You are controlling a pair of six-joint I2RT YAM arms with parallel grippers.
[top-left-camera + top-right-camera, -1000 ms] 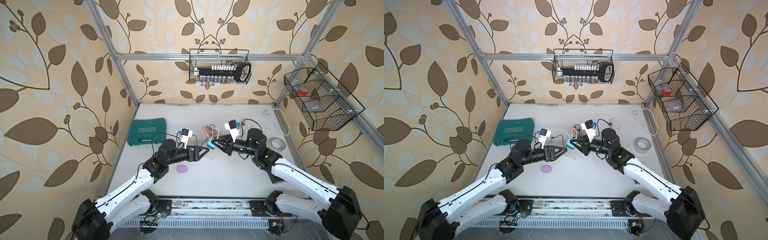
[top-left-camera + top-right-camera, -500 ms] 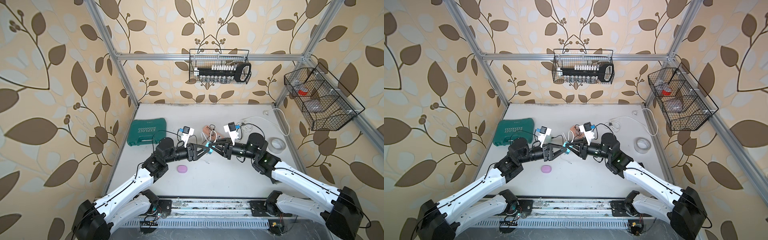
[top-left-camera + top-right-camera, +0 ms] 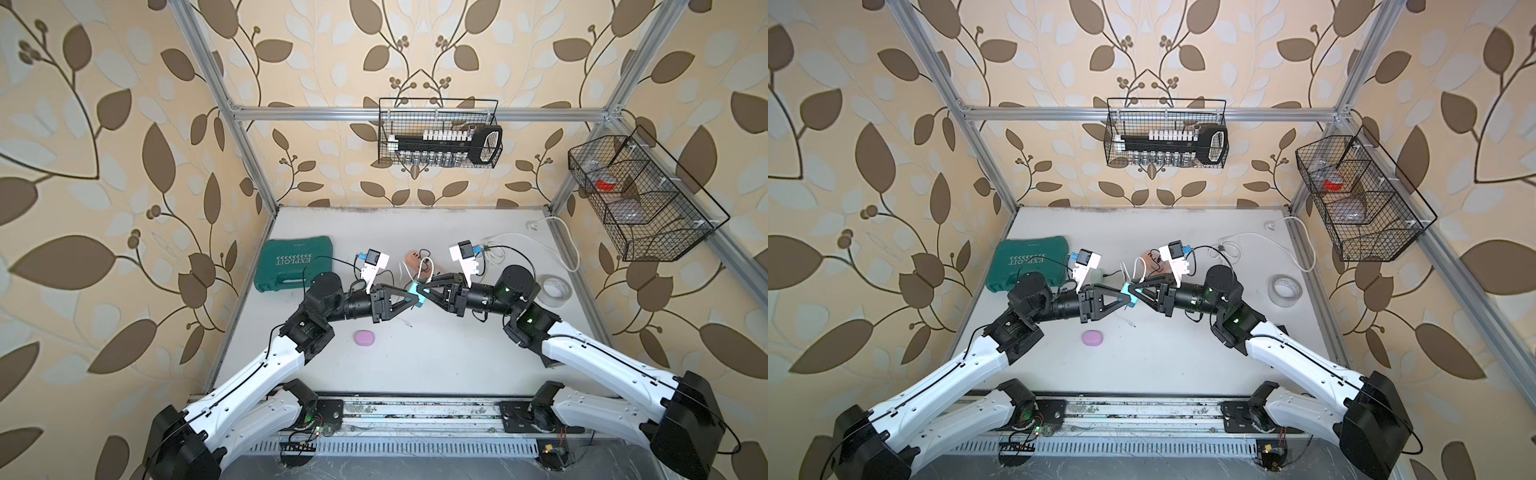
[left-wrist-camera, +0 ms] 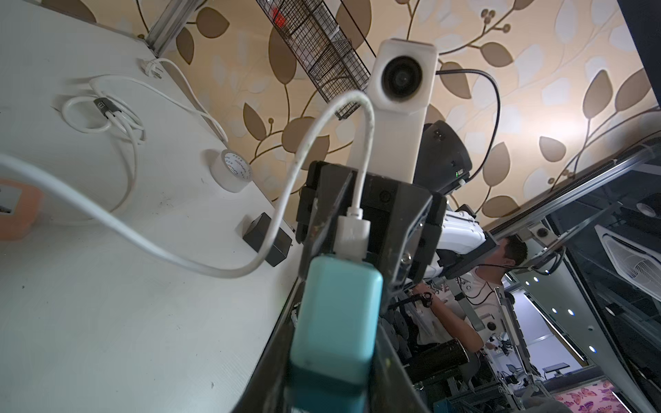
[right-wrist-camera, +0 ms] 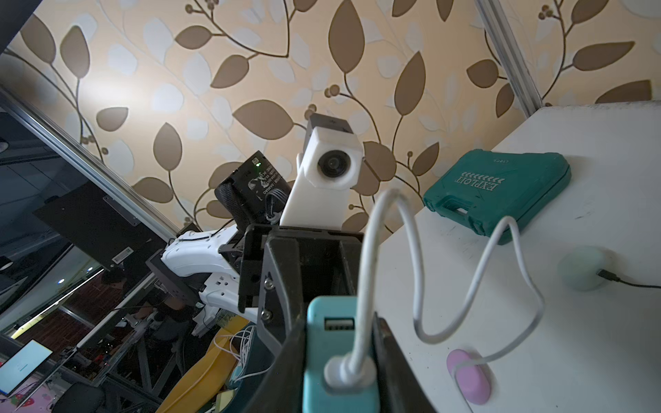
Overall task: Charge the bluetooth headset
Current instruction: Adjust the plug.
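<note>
A white table [image 3: 457, 365] stands inside a wallpapered booth. My two arms reach in and meet above its middle, fingertip to fingertip.

Between the fingertips, lifted off the table, is a small teal charger [image 4: 336, 314]. My left hand [image 3: 411, 301] is clamped on it: in the left wrist view its dark fingers press on both sides of the block. My right hand [image 3: 424, 289] flanks the same block at the end with the ports. I cannot tell whether it is pressing or standing just clear.

Done so far: the plug [image 4: 352, 232] of a white cable [image 5: 365, 268] sits in the charger, beside an empty port [image 5: 338, 323]. The cable loops up and away between the two hands.

Not done: the pink case [image 3: 363, 337], which I take for the headset, lies on the table near the left hand, on the side towards that arm's base. Neither hand touches it. In both top views no cable reaches it. In the right wrist view the cable crosses in front of it, so I cannot tell there.

I judge the task under halfway. The cable's far end must go into the case, and the charger needs power.
</note>
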